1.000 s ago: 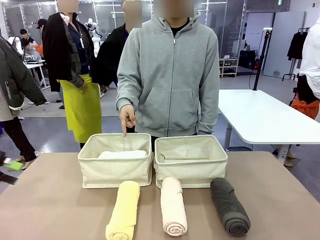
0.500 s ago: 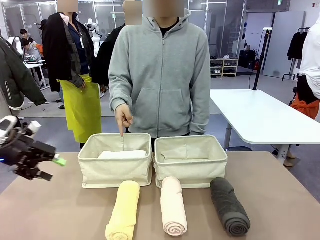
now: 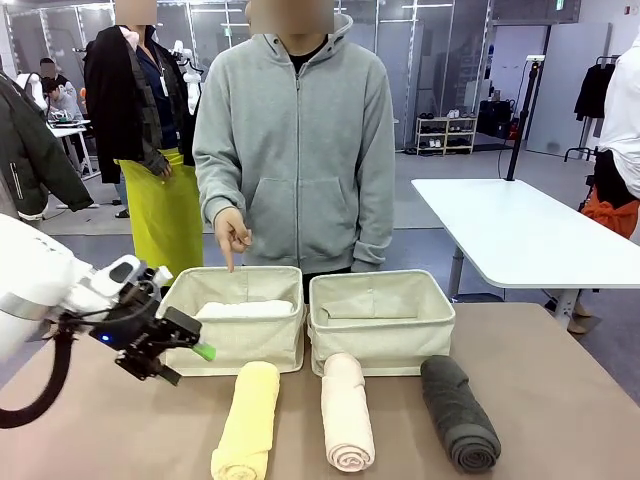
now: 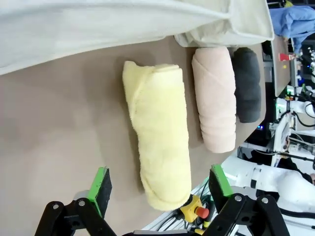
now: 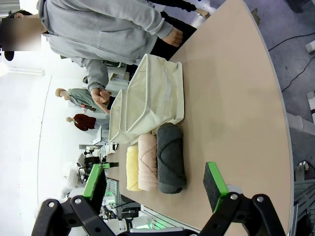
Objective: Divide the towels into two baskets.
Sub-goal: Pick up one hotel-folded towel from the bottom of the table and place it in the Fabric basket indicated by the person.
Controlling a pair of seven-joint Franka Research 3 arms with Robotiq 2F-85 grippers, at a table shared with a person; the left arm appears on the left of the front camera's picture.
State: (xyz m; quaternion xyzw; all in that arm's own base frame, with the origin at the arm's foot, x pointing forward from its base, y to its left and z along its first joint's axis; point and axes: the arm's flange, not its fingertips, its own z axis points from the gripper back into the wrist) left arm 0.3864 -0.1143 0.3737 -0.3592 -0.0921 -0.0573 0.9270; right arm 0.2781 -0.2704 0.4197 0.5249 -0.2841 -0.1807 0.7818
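Two cream baskets stand side by side: the left basket (image 3: 250, 345) holds a white towel (image 3: 245, 309), and inside the right basket (image 3: 380, 345) I see no towel. In front of them lie a yellow towel (image 3: 247, 420), a pink towel (image 3: 346, 410) and a dark grey towel (image 3: 457, 412). My left gripper (image 3: 187, 362) hovers open just left of the yellow towel, by the left basket's front corner. In the left wrist view the yellow towel (image 4: 160, 137) lies between the open fingers of my left gripper (image 4: 160, 183). My right gripper (image 5: 154, 183) is open, well back from the grey towel (image 5: 171, 157).
A person in a grey hoodie stands at the far side, one hand (image 3: 230, 235) pointing a finger down at the left basket. The brown table (image 3: 560, 400) has free room right of the grey towel. Other people and a white table (image 3: 520, 235) are behind.
My left arm has swung in from the left edge toward the yellow towel. The person has shifted to the left, still pointing at the left basket. The towels have not moved.
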